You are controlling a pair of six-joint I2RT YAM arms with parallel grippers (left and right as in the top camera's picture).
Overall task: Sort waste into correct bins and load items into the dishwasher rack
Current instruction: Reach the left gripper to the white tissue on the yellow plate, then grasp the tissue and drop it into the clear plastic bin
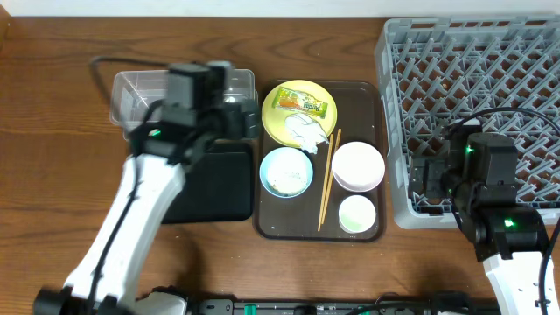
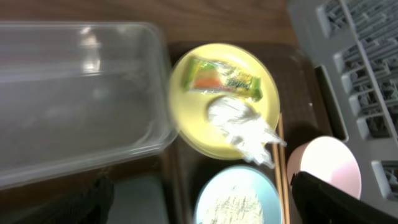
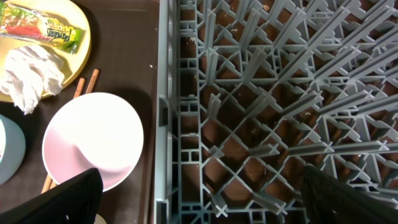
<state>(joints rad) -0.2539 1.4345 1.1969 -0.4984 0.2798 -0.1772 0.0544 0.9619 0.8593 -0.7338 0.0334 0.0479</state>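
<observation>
The yellow plate (image 1: 278,122) on the brown tray holds the green-and-orange wrapper (image 1: 304,102) and the white tissue (image 1: 304,130). The light blue bowl (image 1: 273,163) holds rice (image 2: 239,205). The chopsticks (image 1: 328,179), white bowl (image 1: 358,166) and small white cup (image 1: 357,213) lie beside them. My left gripper (image 1: 238,122) is open and empty, between the clear tub (image 1: 131,92) and the plate; its view shows the wrapper (image 2: 225,79) and tissue (image 2: 242,127). My right gripper (image 1: 426,179) is open and empty over the front left edge of the grey rack (image 1: 477,79).
The black tray (image 1: 219,188) lies in front of the clear tub, partly under my left arm. The brown tray (image 1: 372,101) sits between the bins and the rack. In the right wrist view the rack's left wall (image 3: 163,93) runs beside the white bowl (image 3: 93,140).
</observation>
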